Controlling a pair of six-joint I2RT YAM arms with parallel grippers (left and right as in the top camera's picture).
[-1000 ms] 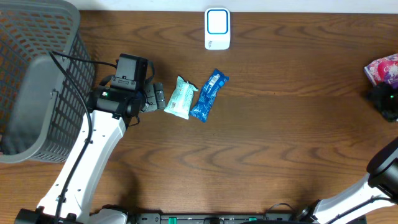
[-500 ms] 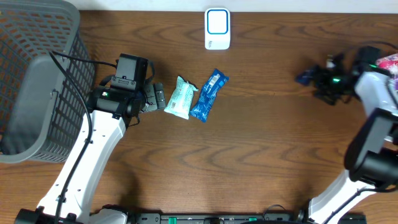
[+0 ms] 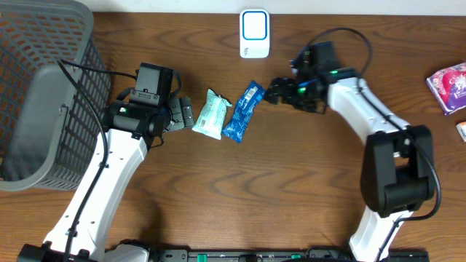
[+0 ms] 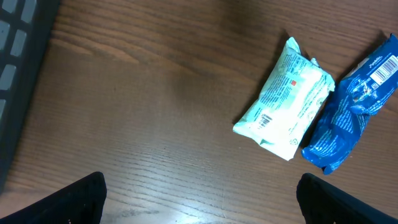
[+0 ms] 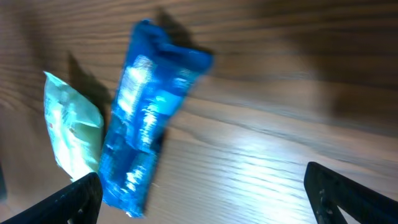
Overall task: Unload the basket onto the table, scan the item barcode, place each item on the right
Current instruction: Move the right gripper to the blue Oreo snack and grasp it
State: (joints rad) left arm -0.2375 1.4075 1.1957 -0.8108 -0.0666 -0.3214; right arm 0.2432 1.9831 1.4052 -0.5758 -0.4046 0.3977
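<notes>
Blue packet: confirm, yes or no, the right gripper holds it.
No: the blue packet lies free on the table, the open right gripper beside it.

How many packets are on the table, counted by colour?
Light green packet: 1
Blue packet: 1
Pink packet: 1
Total: 3 packets
The white bit at the right edge is cut off by the picture, so it is not counted.

bare table btwn right gripper & blue packet — mint packet alongside
</notes>
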